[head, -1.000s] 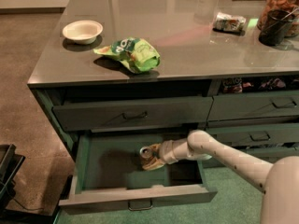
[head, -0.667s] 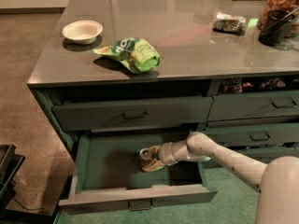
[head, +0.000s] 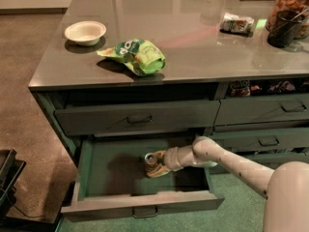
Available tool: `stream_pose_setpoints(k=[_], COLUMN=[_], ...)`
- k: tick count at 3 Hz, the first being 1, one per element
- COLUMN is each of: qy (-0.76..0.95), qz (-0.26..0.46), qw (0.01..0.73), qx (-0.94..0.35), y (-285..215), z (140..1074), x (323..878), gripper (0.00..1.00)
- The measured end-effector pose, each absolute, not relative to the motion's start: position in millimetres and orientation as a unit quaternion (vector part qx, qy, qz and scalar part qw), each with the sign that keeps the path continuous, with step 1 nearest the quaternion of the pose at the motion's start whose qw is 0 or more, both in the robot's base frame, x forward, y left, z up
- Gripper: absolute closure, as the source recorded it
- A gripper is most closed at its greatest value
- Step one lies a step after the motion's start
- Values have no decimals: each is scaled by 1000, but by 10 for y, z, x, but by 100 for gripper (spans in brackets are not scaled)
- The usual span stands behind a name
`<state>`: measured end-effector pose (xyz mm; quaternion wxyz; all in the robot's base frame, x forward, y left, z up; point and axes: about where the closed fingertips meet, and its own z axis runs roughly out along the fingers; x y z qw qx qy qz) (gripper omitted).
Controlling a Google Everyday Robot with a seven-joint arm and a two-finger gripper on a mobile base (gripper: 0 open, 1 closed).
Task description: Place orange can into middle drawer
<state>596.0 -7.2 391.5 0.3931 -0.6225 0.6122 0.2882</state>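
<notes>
Orange can (head: 150, 159) is sitting in the gripper (head: 155, 167), which is opening around it low over the green floor of the open middle drawer (head: 116, 175), silver top tilting up-left, arm reaching in from the right, so I'm judging release is straight down.

Gripper (head: 156, 165) inside open middle drawer (head: 140, 203), jaws around orange can (head: 151, 159)

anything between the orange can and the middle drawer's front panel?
Nothing: in the camera view only bare green floor of the middle drawer lies there. The gripper sits at the orange can, inside that drawer.
</notes>
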Motion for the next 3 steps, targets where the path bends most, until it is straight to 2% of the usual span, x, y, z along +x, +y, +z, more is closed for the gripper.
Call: stream_pose_setpoints(k=[2,3], qy=[612,612], qz=[288,288], qw=[393,393], qx=[-623,-623], y=[-72,-72], z=[3915,3915], x=[5960,5960], gripper=[11,0])
